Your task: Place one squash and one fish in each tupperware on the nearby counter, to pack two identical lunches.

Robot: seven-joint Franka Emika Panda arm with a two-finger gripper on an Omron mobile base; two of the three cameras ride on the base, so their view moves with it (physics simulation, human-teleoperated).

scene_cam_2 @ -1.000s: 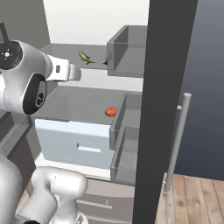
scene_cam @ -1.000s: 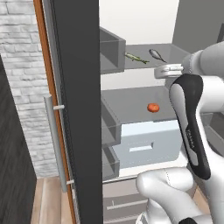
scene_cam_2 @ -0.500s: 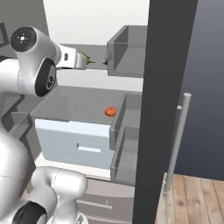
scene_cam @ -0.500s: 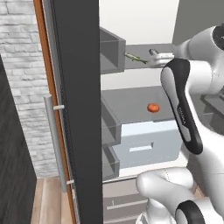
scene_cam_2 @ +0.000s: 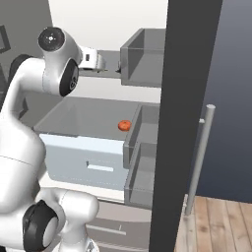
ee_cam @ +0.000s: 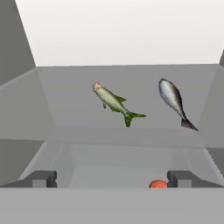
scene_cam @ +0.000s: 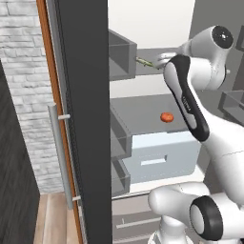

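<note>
Open fridge interior, grey shelves and white back wall, dark door (scene_cam: 83, 119) standing ajar at the left of the left base view with its long handle (scene_cam: 59, 152) in front of a grey brick wall. Left base view: white arm reaching up to the upper shelf (scene_cam: 147, 53), where only a sliver of the yellow-green fish (scene_cam: 144, 62) shows past the forearm; one orange-red squash (scene_cam: 166, 117) sits on the grey shelf below, above a pale blue drawer (scene_cam: 164, 155). Right base view: same squash (scene_cam_2: 124, 125) near the right end of that lower shelf, beside the door bins (scene_cam_2: 145, 147); the arm's wrist covers the fish from this side, and wooden floor (scene_cam_2: 216, 224) shows at the lower right. Hand view adds what the base views lack: both fish lie on the upper shelf floor, the slender yellow-green fish (ee_cam: 114, 103) left of centre with its tail pointing right, the dark grey fish (ee_cam: 175, 102) well apart to its right, tail toward the lower right. A squash (ee_cam: 158, 184) peeks up at the bottom, just left of the right fingertip. Gripper (ee_cam: 112, 179) fingers spread wide, holding nothing, short of both fish. No writing or labels legible anywhere.
</note>
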